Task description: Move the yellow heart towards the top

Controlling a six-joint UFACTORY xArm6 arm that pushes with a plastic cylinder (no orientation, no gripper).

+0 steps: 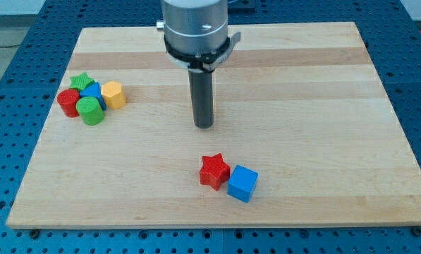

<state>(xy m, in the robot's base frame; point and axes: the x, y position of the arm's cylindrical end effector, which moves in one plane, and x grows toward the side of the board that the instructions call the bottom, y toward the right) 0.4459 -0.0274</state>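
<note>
Counter (323, 85) centre holds my tip (204, 125), apart from every block. Yellow block (113, 94) sits at the view's left, touching a blue one (93, 92). No fingers here to tell of.

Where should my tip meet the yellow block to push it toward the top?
Contact its bottom face and come from the view's bottom. The yellow block sits at the right end of the cluster, touching the blue block, so aim slightly right of centre. My tip is now well to its right, apart from all blocks.
</note>
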